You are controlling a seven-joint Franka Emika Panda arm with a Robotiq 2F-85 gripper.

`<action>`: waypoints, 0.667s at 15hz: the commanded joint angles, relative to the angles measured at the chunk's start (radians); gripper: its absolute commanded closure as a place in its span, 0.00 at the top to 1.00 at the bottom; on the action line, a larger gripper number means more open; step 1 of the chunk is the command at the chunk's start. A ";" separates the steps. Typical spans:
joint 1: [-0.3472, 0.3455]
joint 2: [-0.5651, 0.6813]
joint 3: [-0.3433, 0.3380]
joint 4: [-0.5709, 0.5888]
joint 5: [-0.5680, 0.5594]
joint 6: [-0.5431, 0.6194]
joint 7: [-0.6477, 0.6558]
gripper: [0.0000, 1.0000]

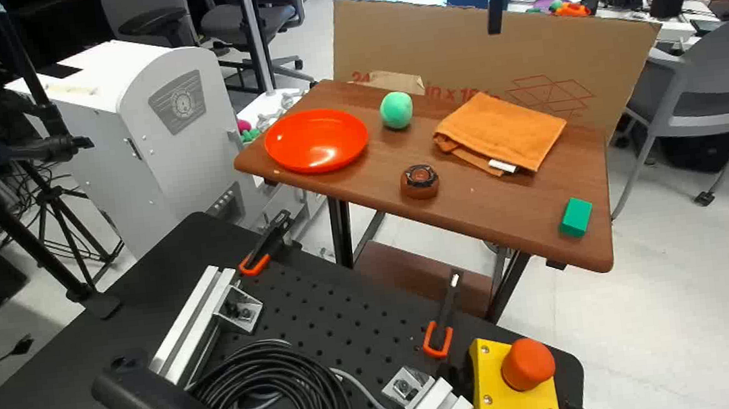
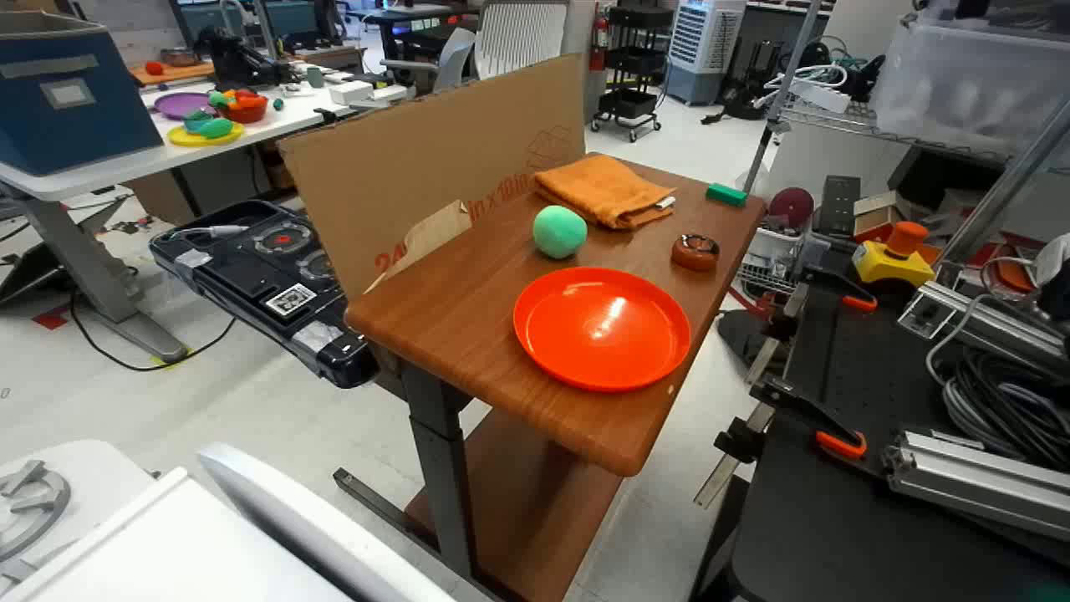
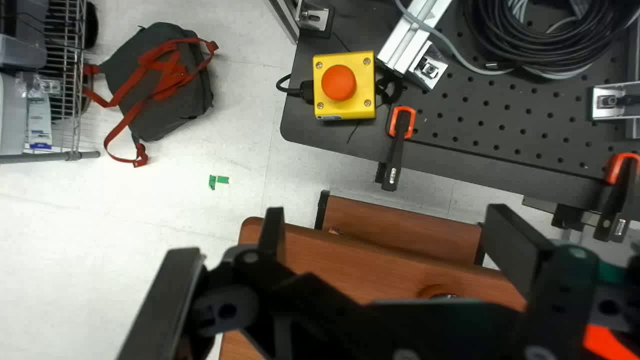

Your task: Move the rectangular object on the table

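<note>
The rectangular object, a small bright green block [image 1: 576, 217], lies on the brown wooden table [image 1: 350, 196] near one end and close to the edge facing the black platform. The block [image 2: 726, 195] and the table [image 2: 476, 351] show in both exterior views. In the wrist view the block is hidden, and the gripper covers much of the table [image 3: 320, 260]. My gripper [image 1: 586, 22] is open, its two black fingers wide apart at the top of an exterior view, above the table. In the wrist view the gripper [image 3: 386, 212] has nothing between its fingers.
On the table are an orange-red plate [image 1: 317, 142], a green ball [image 1: 396, 110], a folded orange cloth [image 1: 502, 129] and a round brown object [image 1: 420, 182]. A cardboard panel [image 1: 456, 46] stands along the far edge. The black platform [image 1: 327, 303] carries clamps and a yellow emergency-stop box [image 1: 509, 392].
</note>
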 commanded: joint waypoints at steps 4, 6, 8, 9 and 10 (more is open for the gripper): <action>0.006 0.000 -0.005 0.002 -0.002 -0.002 0.002 1.00; 0.006 0.000 -0.005 0.002 -0.002 -0.002 0.002 1.00; 0.005 0.019 -0.015 0.012 0.007 0.013 -0.005 1.00; 0.004 0.036 -0.022 0.020 0.013 0.026 -0.005 1.00; 0.003 0.047 -0.027 0.024 0.013 0.040 -0.010 1.00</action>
